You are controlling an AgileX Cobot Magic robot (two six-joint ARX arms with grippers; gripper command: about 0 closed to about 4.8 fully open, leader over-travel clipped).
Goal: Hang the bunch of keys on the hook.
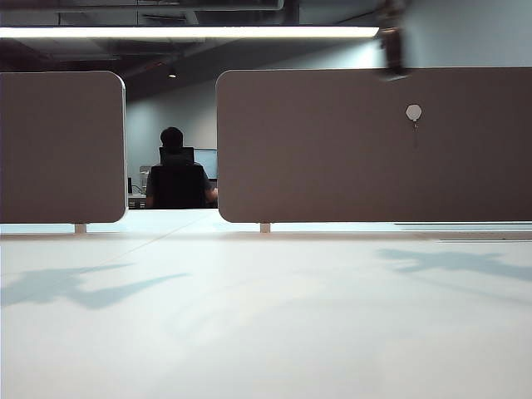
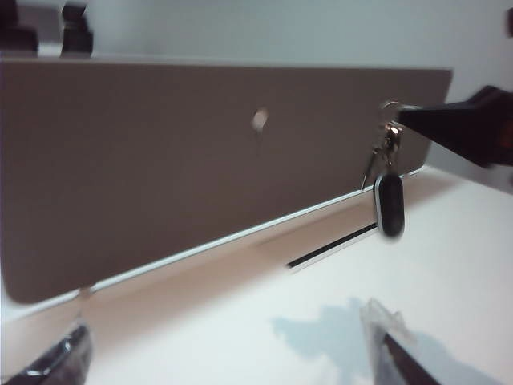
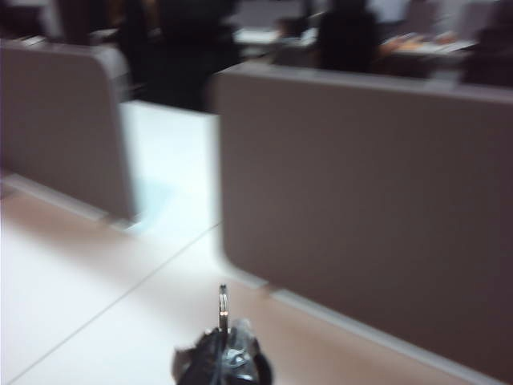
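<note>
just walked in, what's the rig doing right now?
The right gripper has its jaws shut on the ring of the bunch of small silver keys with an oval black fob, carrying it in the air in front of the brown panel. The keys dangle freely, off to the side of the small white hexagonal hook, so they are not yet hung. The left gripper hangs over the white table with its jaws open and empty.

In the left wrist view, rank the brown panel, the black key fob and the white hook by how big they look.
1. brown panel
2. black key fob, hanging from the right gripper, maybe nearer the camera
3. white hook
</note>
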